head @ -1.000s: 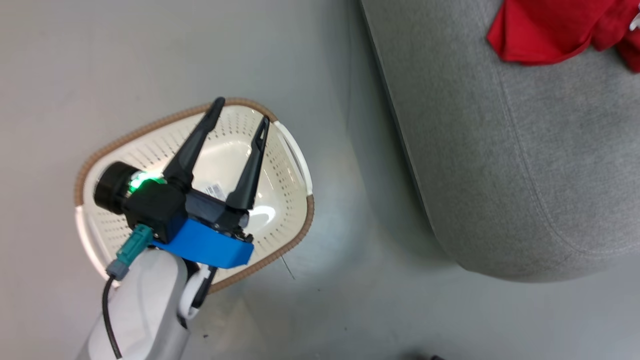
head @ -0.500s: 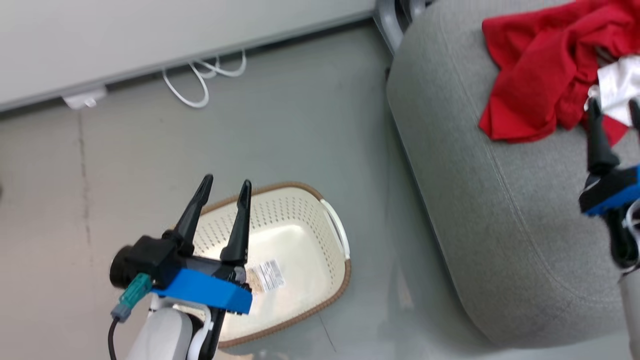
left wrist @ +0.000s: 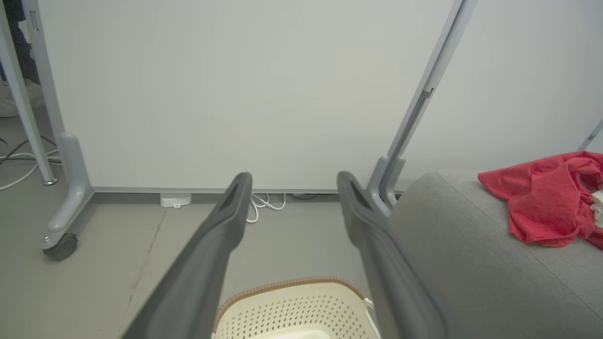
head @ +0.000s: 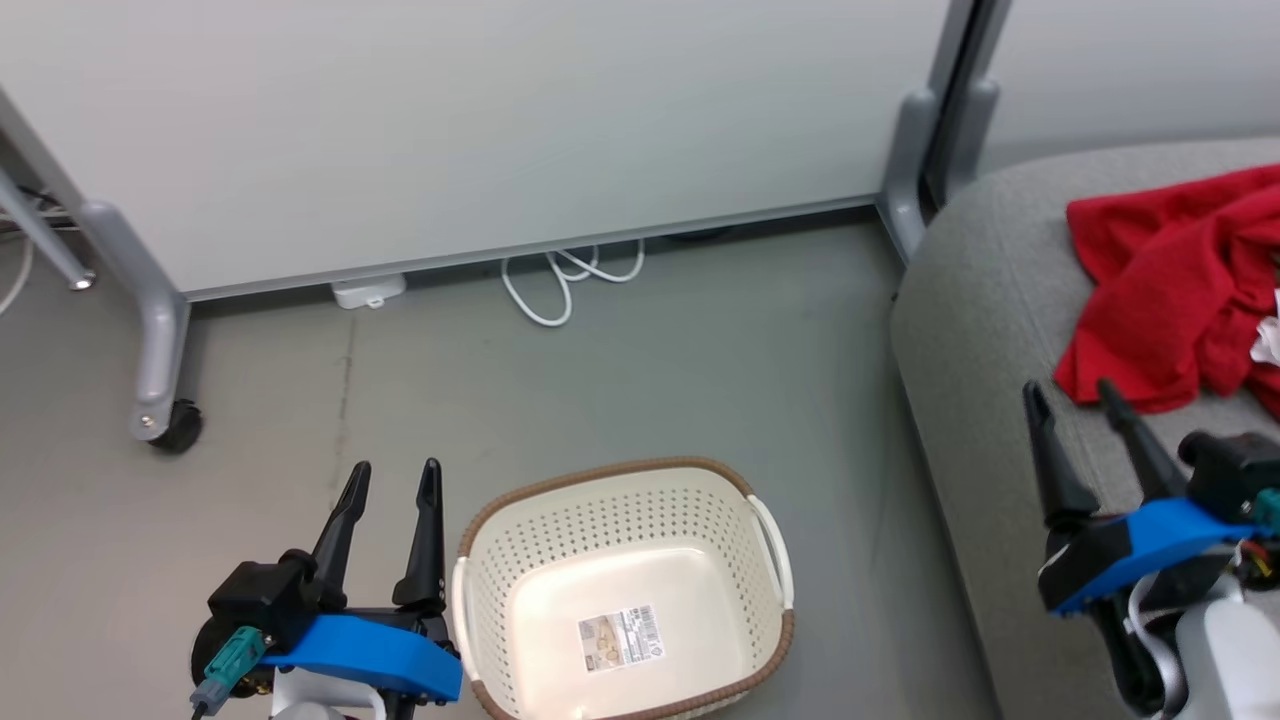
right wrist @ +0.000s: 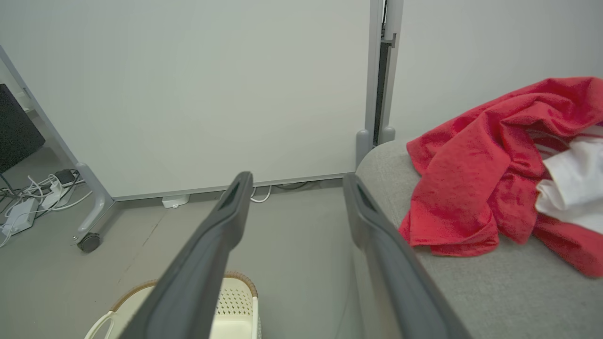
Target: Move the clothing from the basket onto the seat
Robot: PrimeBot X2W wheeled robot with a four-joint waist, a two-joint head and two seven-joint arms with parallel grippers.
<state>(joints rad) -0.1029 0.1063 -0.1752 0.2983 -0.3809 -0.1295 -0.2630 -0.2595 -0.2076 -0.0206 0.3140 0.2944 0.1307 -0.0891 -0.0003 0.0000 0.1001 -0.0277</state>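
The red clothing (head: 1175,290) lies crumpled on the grey seat (head: 990,420) at the right, with a bit of white fabric showing; in the right wrist view the clothing (right wrist: 476,174) rests on the seat (right wrist: 499,292) too. The cream basket (head: 620,590) stands on the floor with nothing but a barcode sticker (head: 620,640) inside. My left gripper (head: 392,477) is open just left of the basket, holding nothing. My right gripper (head: 1072,395) is open over the seat's front edge, below the clothing and apart from it.
A white partition panel (head: 480,120) on grey wheeled legs (head: 160,390) stands behind the basket. White cables (head: 560,285) lie on the floor at its base. More cables and a power strip (right wrist: 19,207) sit at the far left. Grey floor surrounds the basket.
The head camera has tilted up, so the whole picture shifted. My left gripper came off the basket to its left side and its fingers stayed open. The right gripper has come into view.
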